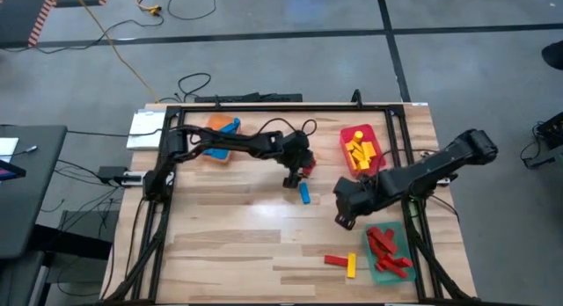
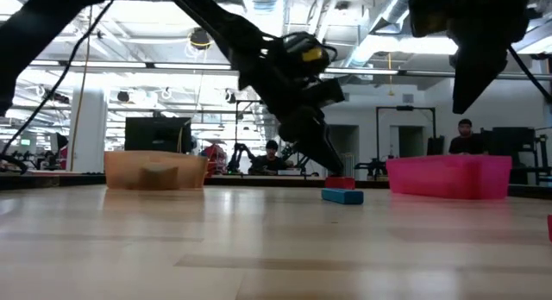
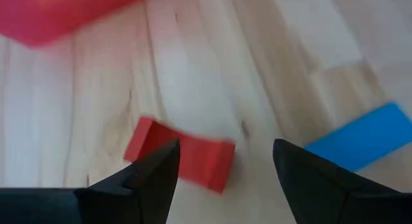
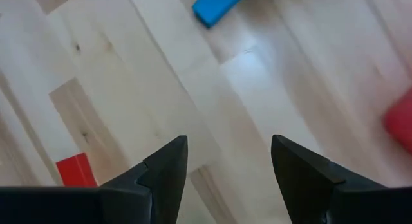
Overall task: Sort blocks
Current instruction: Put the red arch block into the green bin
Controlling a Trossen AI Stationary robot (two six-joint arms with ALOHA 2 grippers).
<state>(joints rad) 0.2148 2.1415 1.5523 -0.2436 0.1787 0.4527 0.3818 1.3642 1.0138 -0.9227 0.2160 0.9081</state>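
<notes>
High view: the left hand (image 1: 293, 178) reaches down beside the red plastic tray of yellow blocks (image 1: 380, 158), fingers spread over a small red oblong block (image 1: 308, 168); a smooth blue oblong block (image 1: 304, 193) lies just nearer. The right hand (image 1: 343, 218) hovers open below that tray. Low view: both blocks lie on the pale wooden tabletop (image 2: 259, 248). Left wrist view: dark fingers (image 3: 154, 179) straddle the red block, gripping nothing.

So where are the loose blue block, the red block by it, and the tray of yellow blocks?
Small blue oblong block (image 1: 304, 193), high view, its middle.
Small red oblong block (image 3: 193, 161), left wrist view, its top face.
Red plastic tray (image 1: 376, 135), high view, its right rim.
</notes>
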